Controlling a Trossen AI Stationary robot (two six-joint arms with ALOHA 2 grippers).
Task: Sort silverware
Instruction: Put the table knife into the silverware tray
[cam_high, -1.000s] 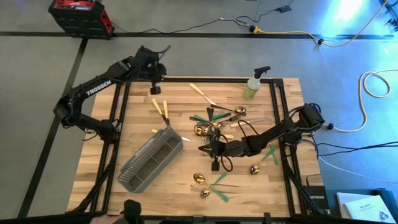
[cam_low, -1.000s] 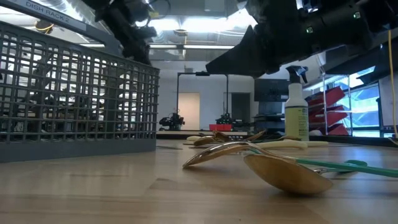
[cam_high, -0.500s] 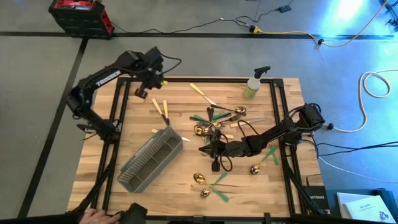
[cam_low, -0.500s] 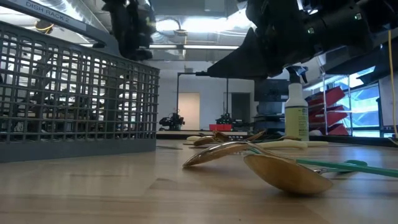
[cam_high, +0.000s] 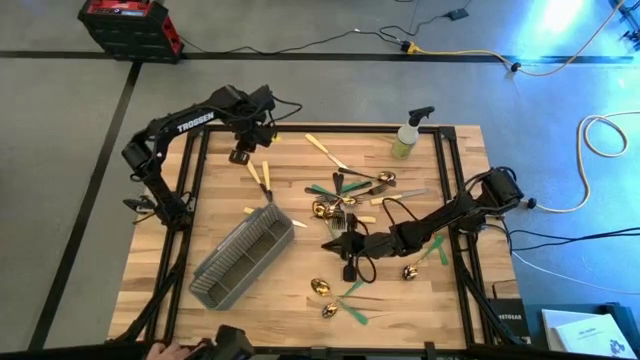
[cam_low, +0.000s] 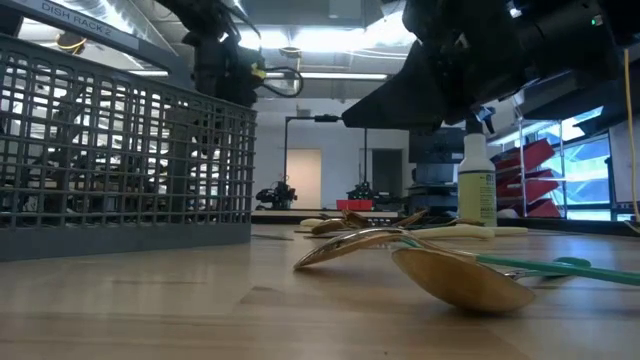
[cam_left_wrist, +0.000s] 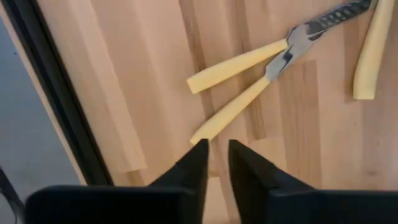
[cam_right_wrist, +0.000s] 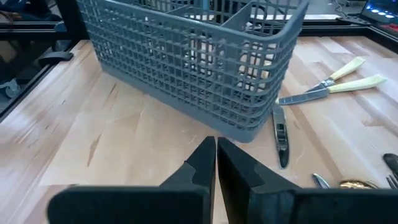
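Note:
The silverware lies scattered on the wooden table (cam_high: 300, 300). Two cream-handled knives (cam_left_wrist: 249, 81) lie flat and cross near their blades, at the far left. A pile of gold heads and green handles (cam_high: 350, 195) lies mid-table, and gold spoons (cam_high: 320, 287) lie near the front. My left gripper (cam_left_wrist: 217, 146) points straight down well above the table, by the free end of one knife's handle (cam_left_wrist: 202, 132). It is open by a narrow gap and touches nothing. My right gripper (cam_right_wrist: 216, 142) is shut and holds nothing. It hovers low mid-table (cam_high: 328, 243), pointing at the grey mesh caddy (cam_right_wrist: 193, 56).
The caddy (cam_high: 243, 258) stands slantwise at the front left. A cream-handled knife's blade lies flat beside its near corner. A spray bottle (cam_high: 408, 135) stands at the far edge. A third cream handle (cam_left_wrist: 367, 56) lies by the two knives. A black frame (cam_left_wrist: 56, 93) borders the table.
My left gripper has sunk toward the table's far left corner. It has tipped from a slant to pointing straight down and now stands beside the two cream-handled knives. My right gripper has kept its place.

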